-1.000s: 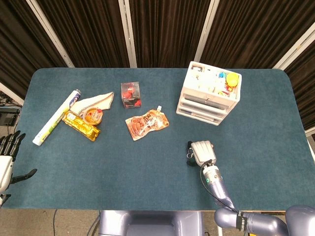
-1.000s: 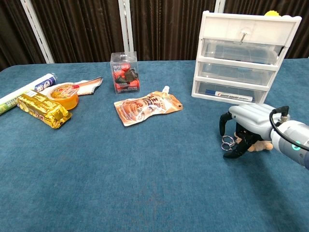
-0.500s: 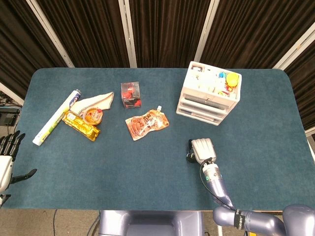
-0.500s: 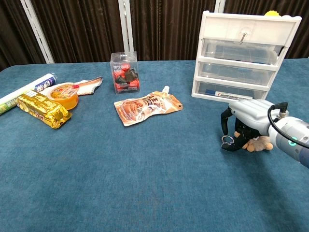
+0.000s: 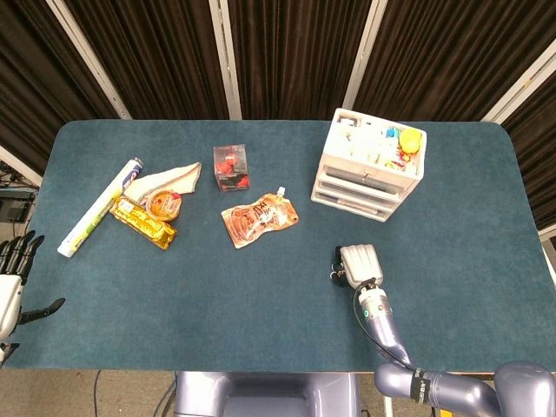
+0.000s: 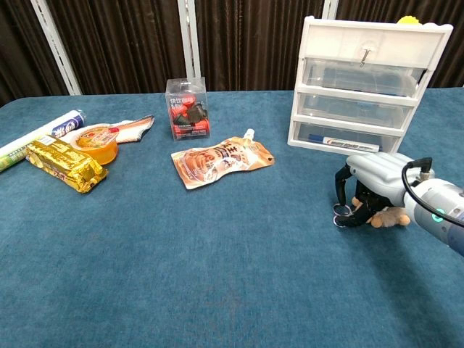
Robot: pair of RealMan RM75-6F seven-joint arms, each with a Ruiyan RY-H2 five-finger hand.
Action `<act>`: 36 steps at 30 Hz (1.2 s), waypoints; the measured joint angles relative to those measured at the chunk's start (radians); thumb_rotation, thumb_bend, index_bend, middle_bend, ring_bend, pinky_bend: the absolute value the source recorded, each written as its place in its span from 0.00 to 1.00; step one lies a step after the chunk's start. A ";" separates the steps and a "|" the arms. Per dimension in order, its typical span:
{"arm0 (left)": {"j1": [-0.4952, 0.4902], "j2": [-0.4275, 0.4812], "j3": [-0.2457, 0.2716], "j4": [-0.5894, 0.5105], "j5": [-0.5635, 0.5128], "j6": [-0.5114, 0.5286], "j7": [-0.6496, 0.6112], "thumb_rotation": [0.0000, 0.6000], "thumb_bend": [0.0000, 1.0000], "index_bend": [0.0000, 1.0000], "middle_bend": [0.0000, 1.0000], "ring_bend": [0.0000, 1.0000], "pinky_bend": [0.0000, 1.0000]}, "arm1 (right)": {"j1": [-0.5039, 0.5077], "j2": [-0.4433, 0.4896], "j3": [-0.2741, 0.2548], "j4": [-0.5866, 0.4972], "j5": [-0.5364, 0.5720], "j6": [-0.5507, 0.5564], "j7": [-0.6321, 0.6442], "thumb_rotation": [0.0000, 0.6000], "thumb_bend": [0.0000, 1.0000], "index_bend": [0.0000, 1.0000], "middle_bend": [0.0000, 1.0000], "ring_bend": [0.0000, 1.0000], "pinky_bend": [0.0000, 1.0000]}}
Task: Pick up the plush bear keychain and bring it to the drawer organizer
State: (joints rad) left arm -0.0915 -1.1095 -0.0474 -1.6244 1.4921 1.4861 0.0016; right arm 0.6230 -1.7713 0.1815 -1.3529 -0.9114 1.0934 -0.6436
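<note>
The plush bear keychain [image 6: 388,215], a small tan toy, lies on the blue table just in front of the white drawer organizer [image 6: 370,80]. Its metal ring [image 6: 339,213] pokes out to the left. My right hand [image 6: 371,184] sits over the bear with dark fingers curled down around it, gripping it at table level. From above, the same right hand [image 5: 359,264] hides the bear, a short way in front of the organizer [image 5: 369,165]; only the ring [image 5: 334,276] shows. My left hand [image 5: 10,282] hangs off the table's left edge, fingers apart and empty.
An orange pouch [image 5: 259,218] and a clear box of red items [image 5: 231,167] lie mid-table. A foil roll [image 5: 98,207], a yellow snack bar [image 5: 142,221], a jelly cup [image 5: 163,204] and a cloth sit at the left. The organizer's top tray holds several small items.
My right hand has stayed low over the bear and its fingers have curled in tighter around it, shifting slightly toward the organizer. The left hand has barely moved.
</note>
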 measured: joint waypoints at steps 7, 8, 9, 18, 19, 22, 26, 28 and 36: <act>0.000 0.000 0.001 -0.002 0.001 0.000 -0.002 1.00 0.07 0.00 0.00 0.00 0.00 | -0.006 -0.003 -0.007 0.007 0.001 0.000 0.004 1.00 0.27 0.53 1.00 1.00 0.87; 0.000 0.001 0.001 -0.002 0.001 0.000 -0.003 1.00 0.07 0.00 0.00 0.00 0.00 | -0.006 -0.004 -0.007 0.009 0.001 0.000 0.005 1.00 0.28 0.53 1.00 1.00 0.87; 0.000 0.001 0.001 -0.003 0.001 0.000 -0.003 1.00 0.07 0.00 0.00 0.00 0.00 | -0.007 -0.005 -0.007 0.010 0.001 0.000 0.006 1.00 0.28 0.53 1.00 1.00 0.87; 0.000 0.001 0.001 -0.003 0.002 0.001 -0.006 1.00 0.07 0.00 0.00 0.00 0.00 | -0.009 -0.014 -0.010 0.008 -0.005 0.002 0.011 1.00 0.30 0.53 1.00 1.00 0.87; 0.000 0.001 0.001 -0.003 0.002 0.001 -0.006 1.00 0.07 0.00 0.00 0.00 0.00 | -0.009 -0.016 -0.010 0.009 -0.004 0.002 0.011 1.00 0.31 0.54 1.00 1.00 0.87; 0.000 0.001 0.001 -0.003 0.003 0.001 -0.008 1.00 0.07 0.00 0.00 0.00 0.00 | -0.009 -0.021 -0.012 0.014 -0.002 0.000 0.008 1.00 0.34 0.55 1.00 1.00 0.87; 0.000 0.001 0.000 -0.003 0.002 0.002 -0.011 1.00 0.07 0.00 0.00 0.00 0.00 | -0.010 -0.026 -0.013 0.018 0.001 -0.002 0.007 1.00 0.38 0.57 1.00 1.00 0.87; -0.001 0.001 0.000 -0.002 0.003 0.002 -0.011 1.00 0.07 0.00 0.00 0.00 0.00 | -0.011 -0.027 -0.015 0.019 0.001 -0.002 0.007 1.00 0.41 0.57 1.00 1.00 0.87; -0.001 0.001 -0.001 -0.002 0.003 0.003 -0.013 1.00 0.07 0.00 0.00 0.00 0.00 | -0.014 -0.028 -0.016 0.017 -0.006 0.001 0.011 1.00 0.44 0.59 1.00 1.00 0.87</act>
State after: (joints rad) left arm -0.0921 -1.1084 -0.0479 -1.6265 1.4952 1.4888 -0.0115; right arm 0.6089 -1.7992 0.1659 -1.3362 -0.9171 1.0944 -0.6330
